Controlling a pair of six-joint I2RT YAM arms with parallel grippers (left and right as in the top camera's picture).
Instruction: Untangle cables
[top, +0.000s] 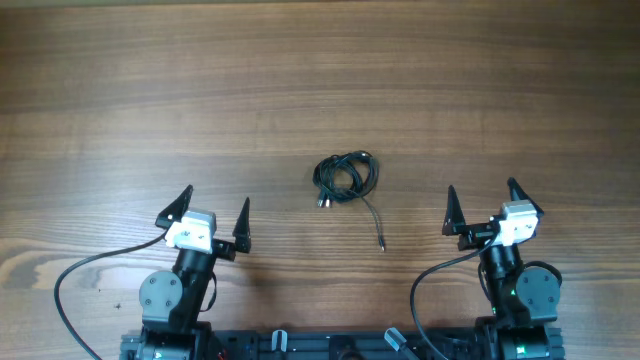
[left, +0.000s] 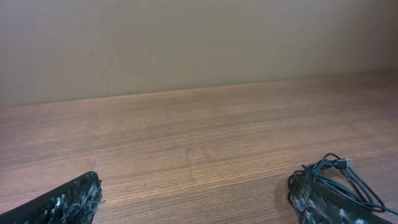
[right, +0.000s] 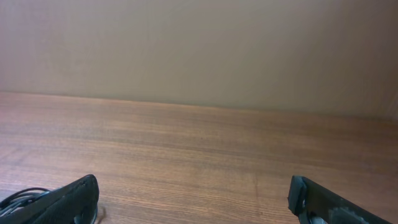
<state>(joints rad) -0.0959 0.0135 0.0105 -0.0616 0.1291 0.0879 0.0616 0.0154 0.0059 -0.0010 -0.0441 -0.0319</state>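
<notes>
I have two grippers, and both are wide apart and holding nothing. My left gripper (top: 217, 195) sits at the near left of the table (top: 320, 80), and my right gripper (top: 480, 185) at the near right. The cables (top: 346, 178) lie between them and a little farther out, bunched in a small tight knot of loops. One loose tail (top: 372, 220) runs from the knot toward me and ends in a small plug (top: 381, 245). From my left wrist the bundle shows at the lower right, partly behind one finger (left: 323, 205). From my right wrist I catch only a sliver of it at the lower left edge.

Nothing is untangled yet, and I judge the first grasp to be where things may go wrong. The cords are thin and lie flat on the wood, so my fingertips could close over them and come up empty, or scrape the table. If I pinch the middle of the knot I will likely take several strands at once, and pulling would then tighten it instead of loosening it. If I tug the tail with nothing pinning the rest, the light bundle could simply slide along behind it. I cannot tell how the loops cross each other, so a wrong guess about which strand is free is a real risk.
</notes>
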